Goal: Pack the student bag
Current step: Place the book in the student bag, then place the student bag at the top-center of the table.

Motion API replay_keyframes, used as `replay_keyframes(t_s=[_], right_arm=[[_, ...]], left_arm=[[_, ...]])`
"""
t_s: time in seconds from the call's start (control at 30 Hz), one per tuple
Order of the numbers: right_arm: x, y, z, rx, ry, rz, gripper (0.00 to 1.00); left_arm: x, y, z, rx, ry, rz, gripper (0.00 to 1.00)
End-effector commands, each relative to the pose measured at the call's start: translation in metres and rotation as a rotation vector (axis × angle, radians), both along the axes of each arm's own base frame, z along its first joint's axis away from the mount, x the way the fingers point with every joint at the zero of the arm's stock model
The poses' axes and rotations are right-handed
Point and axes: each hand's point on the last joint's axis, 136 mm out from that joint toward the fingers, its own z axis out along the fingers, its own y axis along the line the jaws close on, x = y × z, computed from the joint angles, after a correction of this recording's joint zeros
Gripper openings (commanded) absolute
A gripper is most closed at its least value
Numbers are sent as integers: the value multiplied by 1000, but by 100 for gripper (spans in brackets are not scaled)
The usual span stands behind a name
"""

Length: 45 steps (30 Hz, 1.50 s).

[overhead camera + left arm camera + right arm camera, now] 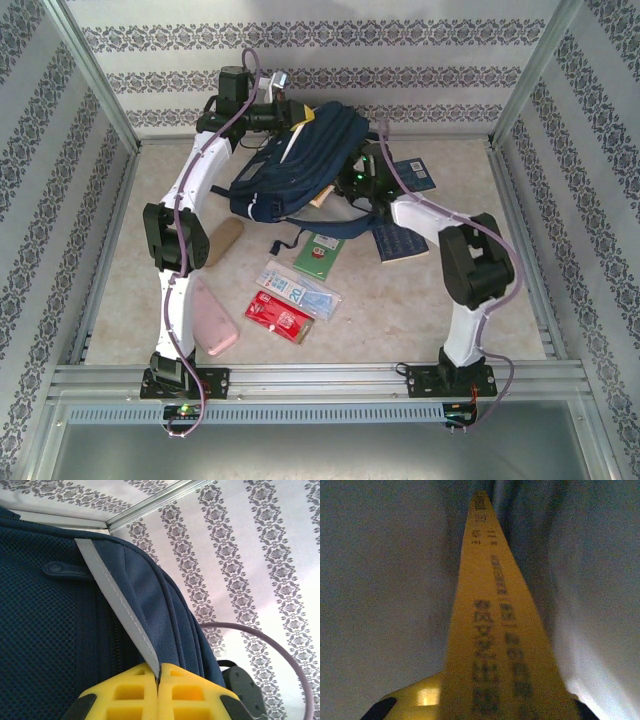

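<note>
— Patterned walls are seen round a pale worktop (430, 320). Where is the student bag (300, 165) placed?

— At the far middle of the worktop, between the two arms. It is lifted at its far edge rather than laid flat.

— By what is it lifted?

— By the left tool (158, 677). Its yellow fingers are pressed together on a grey-white strip (120, 610) sewn along the navy fabric, so the bag is hung from that pinch.

— And the right tool (358, 180)?

— It is set against the bag's right flank. In its wrist view a flat yellow item (490, 605) with dark print is clamped between its fingers.

— Which relation is the coming move turned on?

— The line of that item. Its long axis is pointed straight away from the right tool, and dark fabric is seen close on both sides of it, narrowing toward its far tip. The bag's inside is therefore judged to lie dead ahead, along the item's own length.

— So which arm is counted the nearer?

— The right one: the opening is reached from its side, while the left is given over to holding the bag up. A push along the axis is judged to be called for, not a sideways one. Whether the far tip is touched by the bag's bottom cannot be told.
</note>
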Motion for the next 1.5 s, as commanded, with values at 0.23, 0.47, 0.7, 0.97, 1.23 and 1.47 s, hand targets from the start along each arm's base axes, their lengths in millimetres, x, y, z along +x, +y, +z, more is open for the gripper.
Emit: replay_keyframes(t_s=[0.23, 0.47, 0.7, 0.97, 1.23, 1.47], right_arm=[[58, 66, 8, -109, -113, -19, 47], [41, 52, 39, -264, -213, -6, 87], [-8, 30, 85, -344, -392, 126, 92], [-75, -3, 99, -462, -483, 191, 90], [-113, -113, 72, -616, -386, -76, 82], [-105, -202, -2, -709, -79, -247, 84]], left_arm=[[-35, 3, 102, -100, -262, -55, 0], [-19, 29, 97, -85, -245, 23, 0], [14, 64, 64, -27, -187, 141, 0], [42, 64, 35, -25, -144, 201, 0], [58, 48, -32, 92, -68, 225, 0], [59, 26, -88, 243, -35, 217, 0]])
